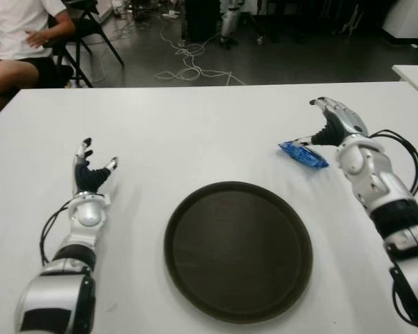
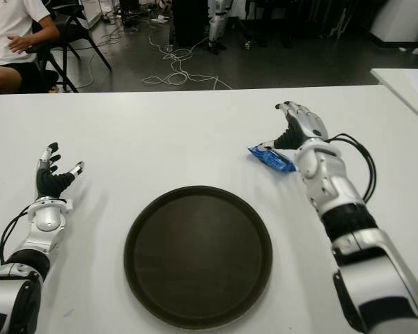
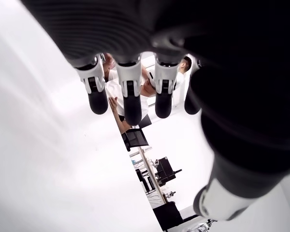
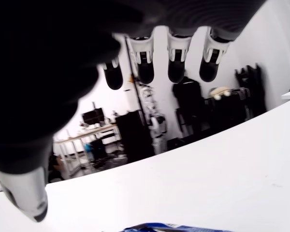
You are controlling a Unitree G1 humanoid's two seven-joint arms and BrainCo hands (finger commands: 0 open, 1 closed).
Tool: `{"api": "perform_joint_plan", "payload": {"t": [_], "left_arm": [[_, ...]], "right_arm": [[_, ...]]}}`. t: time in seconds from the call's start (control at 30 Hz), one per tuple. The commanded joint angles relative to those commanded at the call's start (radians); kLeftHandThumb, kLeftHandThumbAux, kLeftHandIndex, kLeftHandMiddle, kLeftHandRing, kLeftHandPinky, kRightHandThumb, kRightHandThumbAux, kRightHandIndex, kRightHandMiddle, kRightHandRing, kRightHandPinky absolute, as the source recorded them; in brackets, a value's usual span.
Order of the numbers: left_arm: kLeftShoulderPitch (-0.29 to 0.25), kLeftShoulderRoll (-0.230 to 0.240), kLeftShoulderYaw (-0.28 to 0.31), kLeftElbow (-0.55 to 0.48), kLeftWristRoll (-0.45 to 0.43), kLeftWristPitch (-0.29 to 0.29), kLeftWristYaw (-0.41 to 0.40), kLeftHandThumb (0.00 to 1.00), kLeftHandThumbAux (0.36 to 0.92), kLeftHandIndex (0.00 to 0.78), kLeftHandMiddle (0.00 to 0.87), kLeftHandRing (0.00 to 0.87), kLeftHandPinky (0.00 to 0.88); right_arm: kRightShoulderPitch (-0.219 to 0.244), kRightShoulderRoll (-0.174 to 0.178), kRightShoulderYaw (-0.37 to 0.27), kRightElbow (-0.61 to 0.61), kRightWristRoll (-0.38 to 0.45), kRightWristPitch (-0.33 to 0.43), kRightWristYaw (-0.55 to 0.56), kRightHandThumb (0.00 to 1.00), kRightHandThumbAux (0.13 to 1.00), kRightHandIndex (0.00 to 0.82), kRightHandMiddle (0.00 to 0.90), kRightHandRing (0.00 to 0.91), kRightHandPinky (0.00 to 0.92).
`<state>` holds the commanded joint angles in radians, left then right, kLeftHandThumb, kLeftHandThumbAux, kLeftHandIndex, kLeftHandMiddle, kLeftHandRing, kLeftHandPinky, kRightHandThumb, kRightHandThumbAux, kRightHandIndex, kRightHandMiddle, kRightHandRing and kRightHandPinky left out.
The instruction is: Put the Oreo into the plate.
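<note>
White counter [image 1: 195, 132] carried a dark round plate [image 1: 238, 249] near the front w/ the blue Oreo pack [image 1: 303, 154] lying flat just beyond the plate's right rim, apart from it. Right hand [image 1: 329, 124] hovered at the pack's right end, fingers spread, thumb tip close to the wrapper but gripping nothing. Left hand [image 1: 89, 172] showed left of the plate, fingers spread & empty.

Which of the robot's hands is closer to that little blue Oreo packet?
The right hand. It hovers right over the Oreo packet, fingers open, packet not yet grasped. The left hand shows far off on the other side of the plate, open and holding nothing.
</note>
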<state>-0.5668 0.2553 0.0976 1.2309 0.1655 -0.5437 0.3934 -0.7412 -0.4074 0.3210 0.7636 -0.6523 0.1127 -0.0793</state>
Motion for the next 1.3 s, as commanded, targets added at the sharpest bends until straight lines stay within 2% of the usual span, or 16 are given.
{"api": "perform_joint_plan", "payload": {"t": [0.37, 0.83, 1.1, 1.3], "left_arm": [[0.002, -0.001, 0.001, -0.002, -0.003, -0.004, -0.003, 0.000, 0.820, 0.078, 0.122, 0.105, 0.088], [-0.003, 0.001, -0.003, 0.004, 0.003, 0.014, 0.007, 0.000, 0.801, 0.078, 0.122, 0.104, 0.085], [-0.002, 0.001, -0.007, 0.002, 0.009, 0.008, 0.014, 0.000, 0.806, 0.080, 0.124, 0.103, 0.087], [-0.002, 0.002, -0.007, 0.005, 0.009, 0.010, 0.015, 0.000, 0.809, 0.077, 0.121, 0.101, 0.086]], "right_arm": [[-0.050, 0.027, 0.021, 0.090, 0.003, 0.027, 0.007, 0.000, 0.687, 0.000, 0.017, 0.021, 0.013], [-0.096, 0.044, 0.040, 0.173, 0.006, 0.007, 0.007, 0.000, 0.673, 0.021, 0.028, 0.033, 0.030], [-0.103, 0.033, 0.072, 0.132, -0.008, 0.039, 0.095, 0.000, 0.618, 0.021, 0.048, 0.030, 0.020], [-0.126, 0.026, 0.112, 0.137, -0.027, 0.057, 0.177, 0.000, 0.622, 0.039, 0.071, 0.043, 0.023]]}}
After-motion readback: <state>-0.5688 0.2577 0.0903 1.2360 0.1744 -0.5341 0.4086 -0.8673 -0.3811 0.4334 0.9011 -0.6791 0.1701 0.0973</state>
